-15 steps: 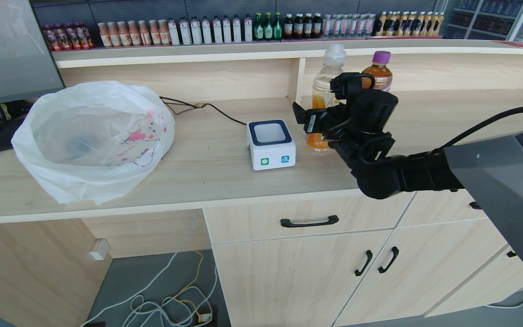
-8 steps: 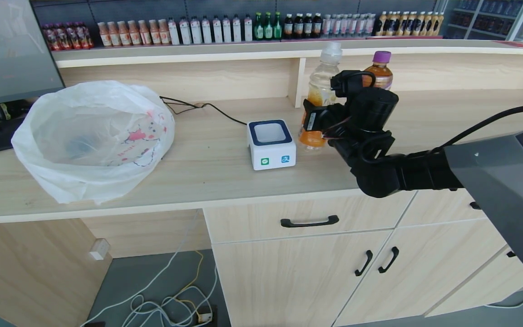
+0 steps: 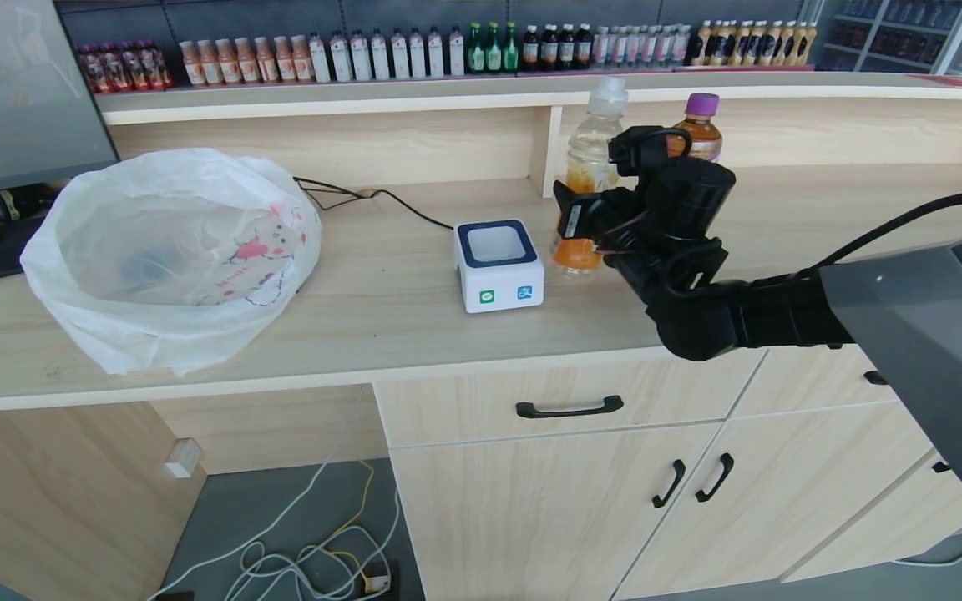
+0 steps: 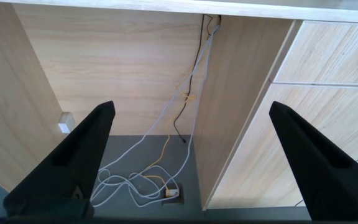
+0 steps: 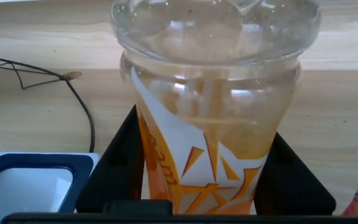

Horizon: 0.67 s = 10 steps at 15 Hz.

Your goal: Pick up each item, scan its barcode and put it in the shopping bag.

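My left gripper [image 4: 191,168] hangs below the counter's edge with its jaws spread wide and nothing between them, facing the cabinet side and loose cables [image 4: 148,180] on the floor.

On the counter [image 3: 381,309], far to the left, sits the bag [image 3: 172,250], white plastic with its mouth open upward. Near the middle is the scanner [image 3: 498,263], a small white box with its window facing up and a black cord [image 3: 381,196] running back from it.

Just right of the scanner, my right gripper [image 3: 585,225] is clamped on the bottle [image 3: 588,167], one finger on each side of its orange label. The bottle stands nearly upright, white cap on top. I cannot tell whether its base clears the counter.

Behind my wrist stands a second bottle [image 3: 701,125] with a purple cap.
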Motion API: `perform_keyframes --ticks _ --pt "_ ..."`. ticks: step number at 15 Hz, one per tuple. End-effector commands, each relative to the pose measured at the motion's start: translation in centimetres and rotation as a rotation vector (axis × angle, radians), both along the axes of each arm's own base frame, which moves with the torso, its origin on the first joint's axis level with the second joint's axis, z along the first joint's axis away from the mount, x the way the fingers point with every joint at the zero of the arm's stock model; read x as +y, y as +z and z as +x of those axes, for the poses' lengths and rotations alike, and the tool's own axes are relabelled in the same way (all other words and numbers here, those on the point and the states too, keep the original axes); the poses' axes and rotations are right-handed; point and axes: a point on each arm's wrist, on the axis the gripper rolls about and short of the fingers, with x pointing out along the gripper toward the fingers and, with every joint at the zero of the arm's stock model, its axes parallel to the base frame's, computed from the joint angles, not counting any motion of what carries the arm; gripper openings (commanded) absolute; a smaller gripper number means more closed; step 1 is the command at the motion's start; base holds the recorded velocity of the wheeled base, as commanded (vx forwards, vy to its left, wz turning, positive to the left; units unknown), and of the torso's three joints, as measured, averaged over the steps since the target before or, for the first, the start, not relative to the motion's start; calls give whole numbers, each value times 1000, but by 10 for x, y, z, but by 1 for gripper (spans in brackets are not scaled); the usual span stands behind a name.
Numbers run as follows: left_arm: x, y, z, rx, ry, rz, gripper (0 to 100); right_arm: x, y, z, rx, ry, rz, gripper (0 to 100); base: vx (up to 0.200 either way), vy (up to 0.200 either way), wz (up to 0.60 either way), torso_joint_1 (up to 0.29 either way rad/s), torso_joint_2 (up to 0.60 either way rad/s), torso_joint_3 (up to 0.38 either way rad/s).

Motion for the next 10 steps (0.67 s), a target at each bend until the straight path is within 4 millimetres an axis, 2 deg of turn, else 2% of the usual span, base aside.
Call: perform_keyframes --ticks 1,5,10 --pt "0 0 0 0 1 0 100 -2 10 -5 -20 1 9 0 0 0 0 0 0 0" --pt "0 0 0 0 1 0 100 -5 23 -11 -40 1 19 0 0 0 0 0 0 0" --pt "0 0 0 0 1 1 100 -11 50 -28 -90 4 42 0 0 0 0 0 0 0"
